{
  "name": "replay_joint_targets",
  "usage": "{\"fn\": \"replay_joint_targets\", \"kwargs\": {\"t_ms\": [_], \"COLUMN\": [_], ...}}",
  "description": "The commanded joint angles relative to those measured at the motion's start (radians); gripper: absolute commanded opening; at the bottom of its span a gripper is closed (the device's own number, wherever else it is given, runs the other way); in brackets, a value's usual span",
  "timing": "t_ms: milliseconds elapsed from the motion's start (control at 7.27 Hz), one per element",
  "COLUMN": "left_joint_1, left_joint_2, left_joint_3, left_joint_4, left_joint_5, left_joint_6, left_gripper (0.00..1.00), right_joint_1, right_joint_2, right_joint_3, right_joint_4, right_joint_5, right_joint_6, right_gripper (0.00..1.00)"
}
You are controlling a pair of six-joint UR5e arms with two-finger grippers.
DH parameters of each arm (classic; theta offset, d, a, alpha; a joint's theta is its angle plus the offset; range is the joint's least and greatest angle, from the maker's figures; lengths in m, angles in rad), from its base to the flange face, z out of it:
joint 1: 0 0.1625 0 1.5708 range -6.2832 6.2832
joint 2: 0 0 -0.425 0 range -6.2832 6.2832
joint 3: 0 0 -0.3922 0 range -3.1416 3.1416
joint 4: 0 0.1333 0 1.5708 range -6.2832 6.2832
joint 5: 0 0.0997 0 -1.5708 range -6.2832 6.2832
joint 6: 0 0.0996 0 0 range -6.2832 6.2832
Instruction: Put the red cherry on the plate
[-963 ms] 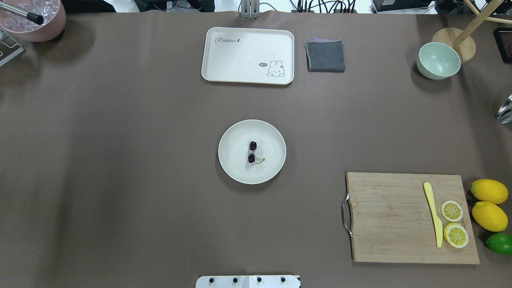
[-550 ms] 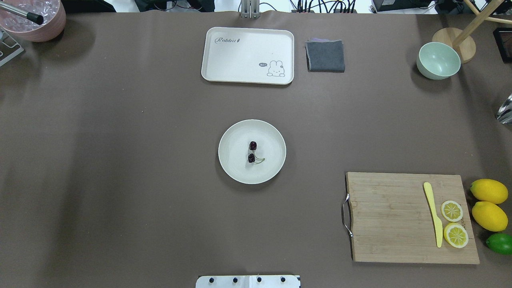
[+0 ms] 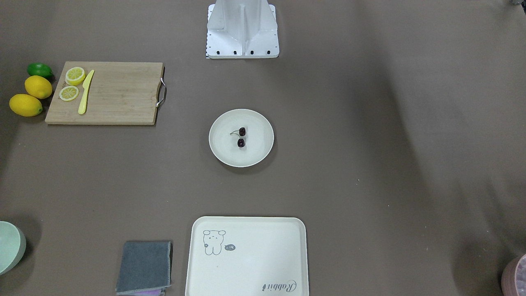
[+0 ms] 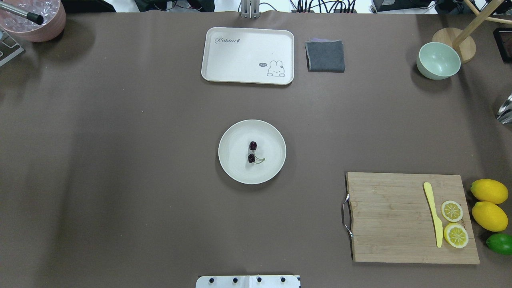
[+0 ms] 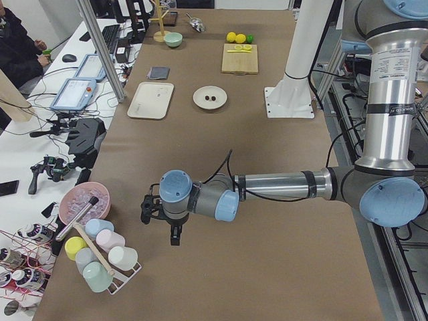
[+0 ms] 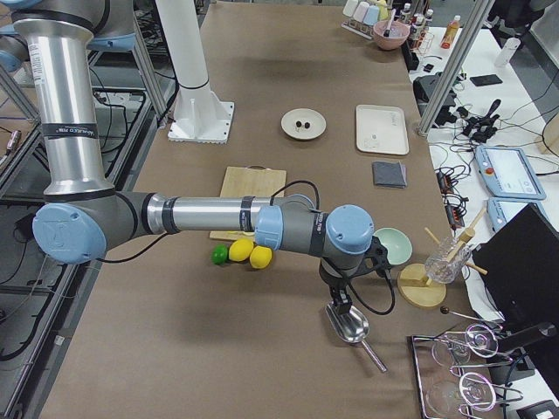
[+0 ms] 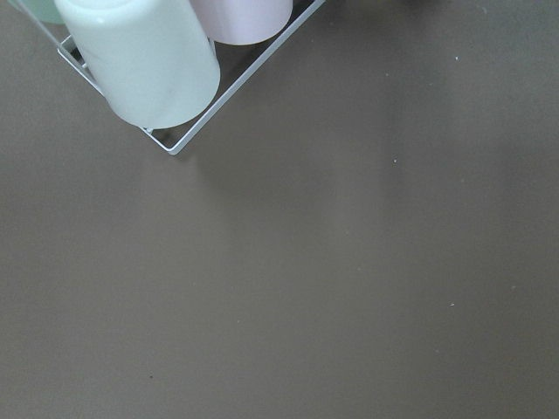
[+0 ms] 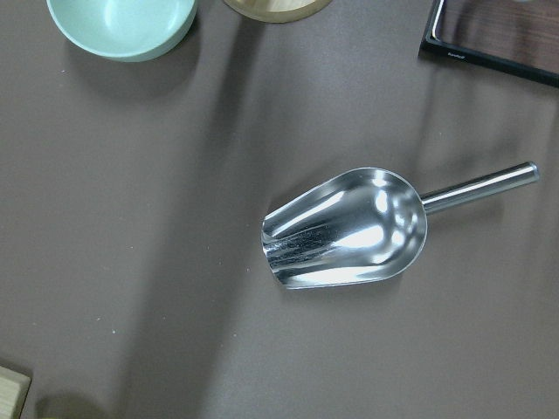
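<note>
Nothing on the table (image 4: 120,168) has shifted since 1.0 s ago. The plate (image 4: 234,162) sits mid-table as before. The red cherry (image 4: 253,145) lies on it near the centre, its 2 fruits close together with the stems curling aside.

The left gripper (image 5: 175,238) hangs near the cup rack (image 5: 100,259), and the right gripper (image 6: 337,297) hangs above a metal scoop (image 6: 351,326). Each shows only in a side view, so I cannot tell how far their fingers are parted, but both hold nothing.
</note>
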Motion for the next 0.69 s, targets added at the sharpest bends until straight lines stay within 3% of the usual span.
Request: {"fn": "replay_joint_targets", "kwargs": {"t_ms": [0, 550], "left_joint_1": [0.003, 0.0], "left_joint_2": [0.037, 0.02], "left_joint_3": [0.0, -0.003], "left_joint_4": [0.004, 0.038], "left_joint_5": [0.001, -0.002], "left_joint_6": [0.109, 0.135], "left_gripper": [0.98, 0.98], "right_joint_1": [0.002, 0.002], "right_joint_2": [-0.002, 0.003], "right_joint_3": [-0.029, -0.031], "right_joint_4": [0.0, -0.002], "right_joint_5": [-0.026, -0.027], "right_joint_6": [0.0, 0.049], "right_gripper": [1.0, 1.0]}}
